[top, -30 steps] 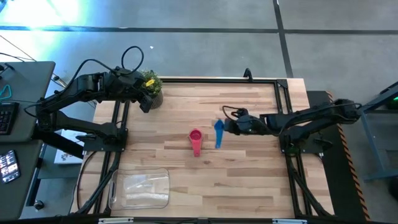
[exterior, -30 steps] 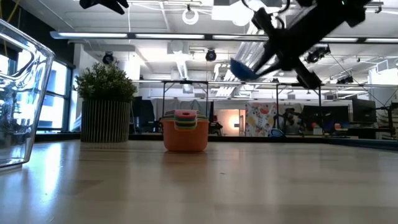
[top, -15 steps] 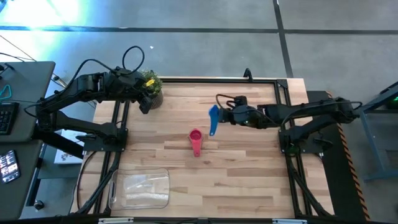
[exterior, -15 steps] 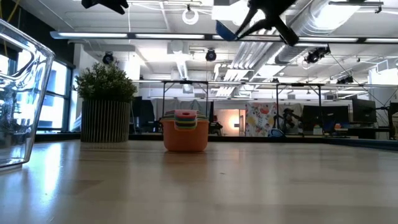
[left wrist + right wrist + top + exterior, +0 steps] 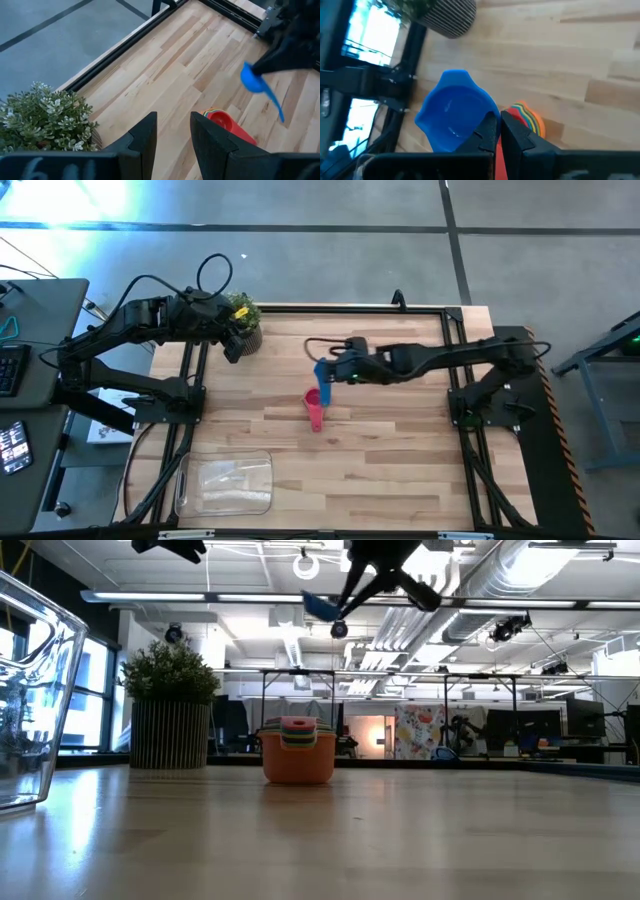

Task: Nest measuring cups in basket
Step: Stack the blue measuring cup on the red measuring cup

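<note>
Cups mid-table, basket at near left corner.
Blue cup (image 5: 322, 372) airborne above nested stack (image 5: 315, 405), red topmost; clear basket (image 5: 224, 484) apart.

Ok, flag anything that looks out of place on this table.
The cup stack sits on bare wood mid-table, far from the clear basket at the near-left corner. The right gripper holds a blue cup above the stack.
</note>
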